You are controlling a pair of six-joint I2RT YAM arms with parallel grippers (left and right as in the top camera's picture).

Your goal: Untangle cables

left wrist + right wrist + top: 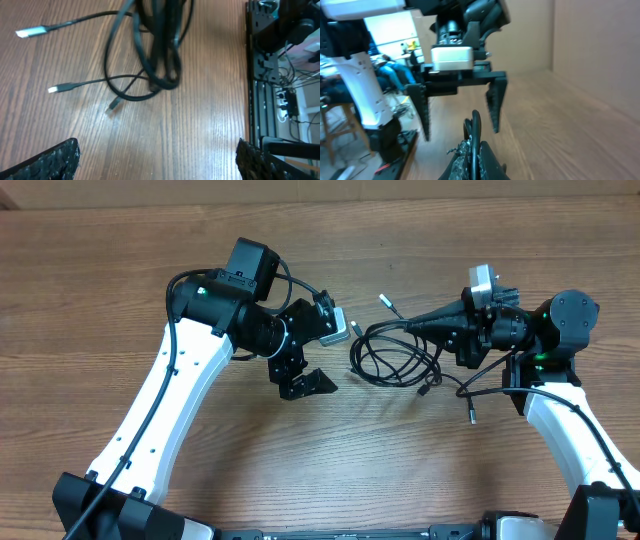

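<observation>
Left gripper (338, 360) wide open, holds nothing. Right gripper (410, 327) pinched shut on cables (400, 366). Cables in messy loop above table (300, 470), between my two hands. Loop sits just ahead of left fingers. Left nearer loose part, I think.

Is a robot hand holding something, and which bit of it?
The right gripper is shut on the cables, pinching a loop at the tangle's edge. The left gripper is open, holding nothing.

Matt wood-grain table (200, 125) — smooth plastic-sheathed cables (159, 65) with shiny metal plug tips (30, 32).
</observation>
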